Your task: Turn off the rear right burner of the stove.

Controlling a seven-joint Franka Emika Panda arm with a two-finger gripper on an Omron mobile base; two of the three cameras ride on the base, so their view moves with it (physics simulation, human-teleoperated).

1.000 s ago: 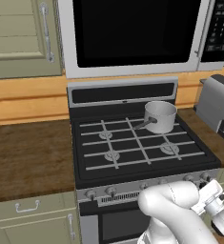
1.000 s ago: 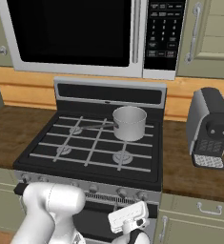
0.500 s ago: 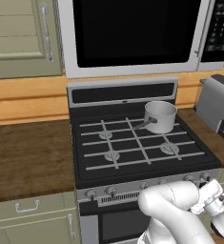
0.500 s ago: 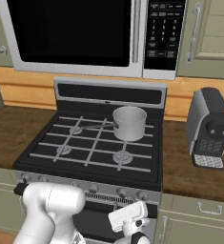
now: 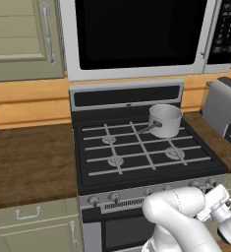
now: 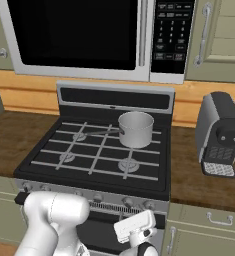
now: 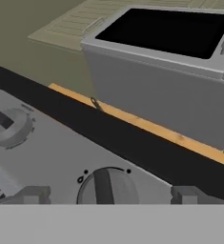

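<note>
The tool (image 7: 108, 194), fingertips (image 7: 35, 194) spread wide and holding nothing, faces a knob (image 7: 106, 187) on the front panel of the stove (image 5: 136, 152), low at its right end. Judged best: centre the knob between both tips, advance squarely, close, then turn.

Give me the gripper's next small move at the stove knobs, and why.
Probably ease straight forward, then close. In the hand view the gripper is open, its fingertips flanking a silver knob on the stove front panel, not yet gripping it. Whether this knob runs the rear right burner I cannot tell.
</note>
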